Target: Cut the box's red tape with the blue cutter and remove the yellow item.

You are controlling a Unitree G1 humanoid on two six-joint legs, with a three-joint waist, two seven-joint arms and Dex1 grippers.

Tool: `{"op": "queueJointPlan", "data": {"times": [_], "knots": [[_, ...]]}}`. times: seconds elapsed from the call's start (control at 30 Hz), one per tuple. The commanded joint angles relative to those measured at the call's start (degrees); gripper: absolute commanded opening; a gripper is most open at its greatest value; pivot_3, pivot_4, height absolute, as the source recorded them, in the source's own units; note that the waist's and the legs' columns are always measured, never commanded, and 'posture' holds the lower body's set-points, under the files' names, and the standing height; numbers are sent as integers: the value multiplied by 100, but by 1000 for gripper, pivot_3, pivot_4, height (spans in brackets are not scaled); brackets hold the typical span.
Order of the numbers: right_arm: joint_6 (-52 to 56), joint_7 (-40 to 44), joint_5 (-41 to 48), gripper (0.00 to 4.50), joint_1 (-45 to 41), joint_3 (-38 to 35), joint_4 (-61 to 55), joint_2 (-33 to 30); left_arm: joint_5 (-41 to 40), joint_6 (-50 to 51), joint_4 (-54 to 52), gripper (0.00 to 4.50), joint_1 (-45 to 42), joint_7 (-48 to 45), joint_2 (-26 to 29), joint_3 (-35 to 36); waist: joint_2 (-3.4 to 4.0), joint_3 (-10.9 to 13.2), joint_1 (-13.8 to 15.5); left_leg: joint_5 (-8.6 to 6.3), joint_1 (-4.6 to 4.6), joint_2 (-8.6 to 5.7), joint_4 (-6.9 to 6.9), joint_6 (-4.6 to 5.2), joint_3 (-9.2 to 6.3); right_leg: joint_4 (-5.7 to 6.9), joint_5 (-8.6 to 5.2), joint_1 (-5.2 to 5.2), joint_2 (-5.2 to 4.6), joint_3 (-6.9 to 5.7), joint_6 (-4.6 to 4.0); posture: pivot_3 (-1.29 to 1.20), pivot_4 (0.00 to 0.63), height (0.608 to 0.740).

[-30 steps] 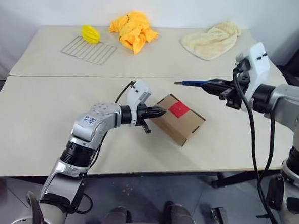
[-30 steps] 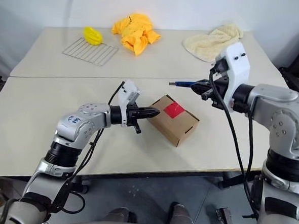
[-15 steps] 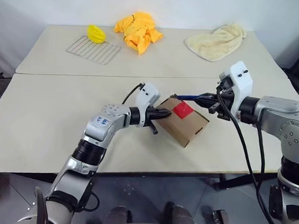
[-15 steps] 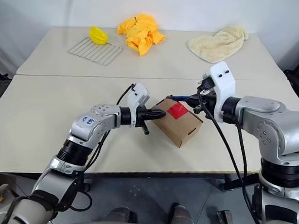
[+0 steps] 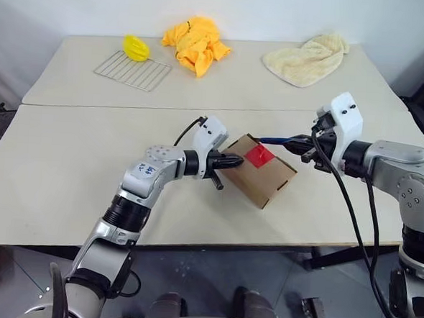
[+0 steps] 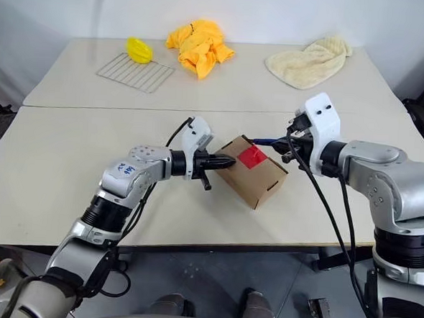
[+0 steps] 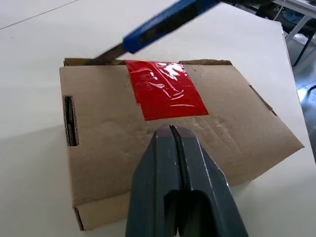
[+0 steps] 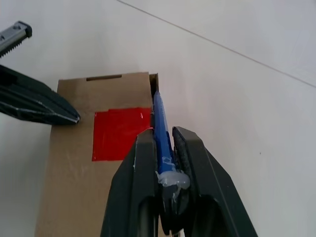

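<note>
Left wrist view | box (image 7: pixel 148 143) red tape (image 7: pixel 165 89) sealed | left jaws closed | right jaws grip blue cutter (image 8: pixel 160 131)

The box (image 7: pixel 123 133) is matt brown cardboard with a rough corrugated edge, the red tape (image 7: pixel 165 89) on its top is glossy wrinkled plastic, and the blue cutter (image 8: pixel 160 133) above it looks like smooth plastic.
</note>
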Motion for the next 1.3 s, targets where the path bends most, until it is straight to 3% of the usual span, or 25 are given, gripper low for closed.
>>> {"op": "queueJointPlan", "data": {"times": [0.03,0.4,0.73,1.3], "knots": [[-89,71,-28,183,8,11,-132,-193,59,-18,50,9,-74,-34,-12,-38,0,0,3,0,0,0,0,0,0,0,0,0,0,0,0,0,150,740],[358,552,105,183,-390,481,38,-787,100,514,218,9,-269,208,-183,-36,-1,0,17,0,0,0,3,1,-1,0,0,1,0,0,0,0,150,740],[940,1108,145,183,-1294,1298,568,-1178,188,844,225,9,-260,628,-394,-66,-1,-1,25,0,2,0,7,1,-6,0,0,10,-1,-2,0,0,150,740],[1142,1772,104,183,-1622,2055,498,-1725,209,994,95,9,-97,994,-479,-93,-2,-1,13,0,9,0,8,0,-11,-3,0,18,-1,-3,0,0,150,740]]}}
